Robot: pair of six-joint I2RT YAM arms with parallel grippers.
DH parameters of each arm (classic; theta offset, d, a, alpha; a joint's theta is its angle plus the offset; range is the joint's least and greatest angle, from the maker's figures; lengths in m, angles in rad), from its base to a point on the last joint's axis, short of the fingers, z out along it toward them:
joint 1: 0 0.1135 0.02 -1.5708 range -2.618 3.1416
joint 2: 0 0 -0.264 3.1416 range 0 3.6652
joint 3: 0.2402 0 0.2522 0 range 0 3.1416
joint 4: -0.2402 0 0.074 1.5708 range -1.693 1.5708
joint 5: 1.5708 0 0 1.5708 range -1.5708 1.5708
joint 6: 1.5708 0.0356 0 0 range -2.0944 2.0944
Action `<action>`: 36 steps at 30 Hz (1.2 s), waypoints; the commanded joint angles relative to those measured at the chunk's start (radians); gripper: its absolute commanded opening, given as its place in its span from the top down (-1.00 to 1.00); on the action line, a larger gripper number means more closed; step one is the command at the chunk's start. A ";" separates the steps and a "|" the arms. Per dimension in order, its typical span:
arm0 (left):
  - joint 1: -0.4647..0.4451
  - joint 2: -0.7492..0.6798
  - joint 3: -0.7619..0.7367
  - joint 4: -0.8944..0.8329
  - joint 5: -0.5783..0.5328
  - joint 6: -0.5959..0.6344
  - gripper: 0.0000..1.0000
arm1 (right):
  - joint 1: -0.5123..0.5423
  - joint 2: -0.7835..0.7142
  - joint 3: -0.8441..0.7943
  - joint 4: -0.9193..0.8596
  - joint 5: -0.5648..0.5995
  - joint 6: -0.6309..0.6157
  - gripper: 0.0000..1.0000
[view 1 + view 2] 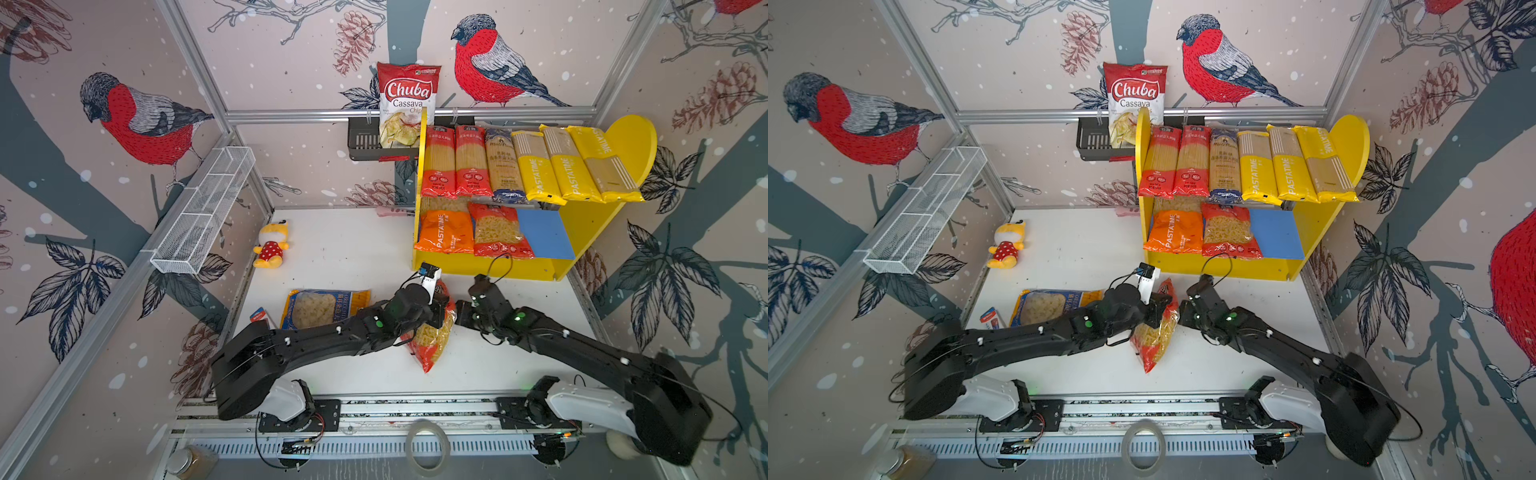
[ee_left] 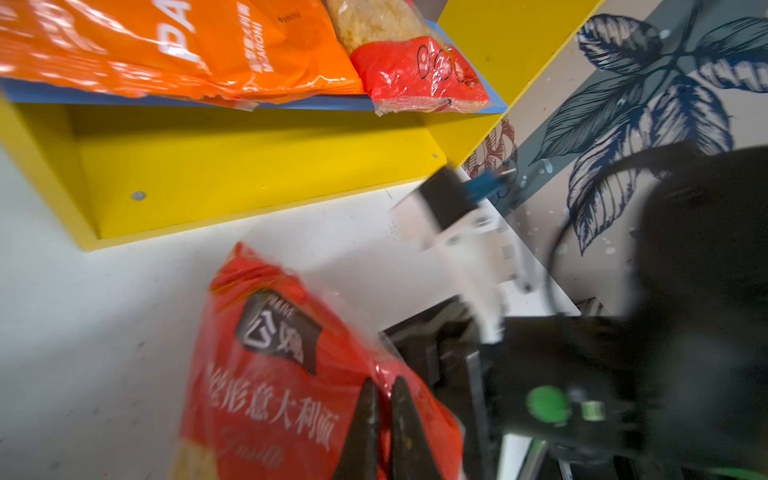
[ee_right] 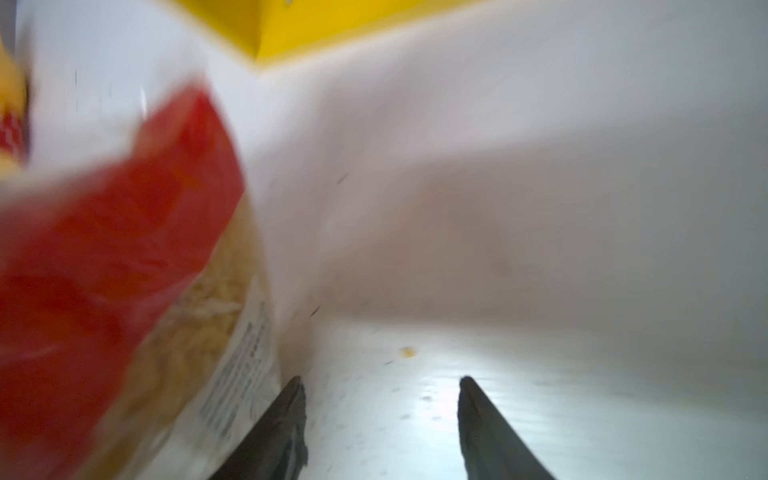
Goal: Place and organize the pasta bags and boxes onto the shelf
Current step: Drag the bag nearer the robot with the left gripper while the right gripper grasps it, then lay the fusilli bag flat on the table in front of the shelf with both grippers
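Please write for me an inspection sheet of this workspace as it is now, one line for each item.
Surface: white table, lightly speckled.
Job's things: shelf carries six long packs on top, an orange bag and a shelved red bag on the blue board; a blue-yellow bag lies on the table; a held red bag is in front of the shelf.
Clutter: plush toy and small red-white packet on the table.
Tools: left tool shut on the held red bag; right tool open, empty, beside it.
Cables: black cable loops at the right wrist, free.
Surroundings: bird-print walls; wire basket; black rack with chips bag.
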 commanded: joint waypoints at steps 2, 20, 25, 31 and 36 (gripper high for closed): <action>-0.001 0.142 0.171 0.088 0.072 0.002 0.94 | -0.090 -0.151 -0.030 -0.039 0.049 -0.024 -0.18; 0.154 -0.132 -0.130 -0.029 0.099 0.033 -0.11 | -0.204 -0.215 -0.020 -0.060 -0.009 -0.012 -0.44; 0.210 -0.079 -0.194 -0.028 0.213 -0.037 -0.40 | -0.340 -0.193 -0.109 0.034 -0.209 0.028 -0.44; 0.304 0.027 -0.215 0.044 0.417 -0.091 -0.40 | -0.362 -0.190 -0.214 0.172 -0.259 0.122 -0.41; 0.285 0.157 -0.182 0.158 0.519 -0.159 -0.13 | -0.354 -0.152 -0.274 0.260 -0.253 0.139 -0.33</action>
